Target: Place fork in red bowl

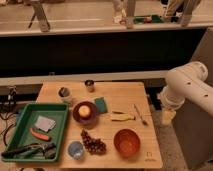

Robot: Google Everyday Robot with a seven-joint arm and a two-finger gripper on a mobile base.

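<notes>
Fork (140,114): a thin silvery piece lying flat on the counter (120,92), near the right edge and about midway between the far and near edges. Its long axis runs roughly from the far edge toward the near edge, with the nearer end slanted slightly toward the right edge. Which end bears the tines cannot be told.

Red bowl (126,142): stands upright close to the near right corner, just nearward of the fork and a little to its left. It appears empty, so the task is judged not yet done.

Banana: lies just beside the fork on its left, with its axis crossing the fork's direction.

Farther left are a green sponge (101,104), a maroon dish (86,112) and a bunch of grapes (93,143).

End effector (167,115): hangs at the lower end of the single white arm (187,89), beyond the right edge of the counter and apart from every object. Whether it is released or clenched cannot be told, and nothing is seen in it.

The fork lies leftward of the end effector, across the right edge, and is the object nearest to it. The coming move is judged to be a short reach leftward over that edge, with the grasp set across the fork's far-to-near axis and kept clear of the banana alongside.
</notes>
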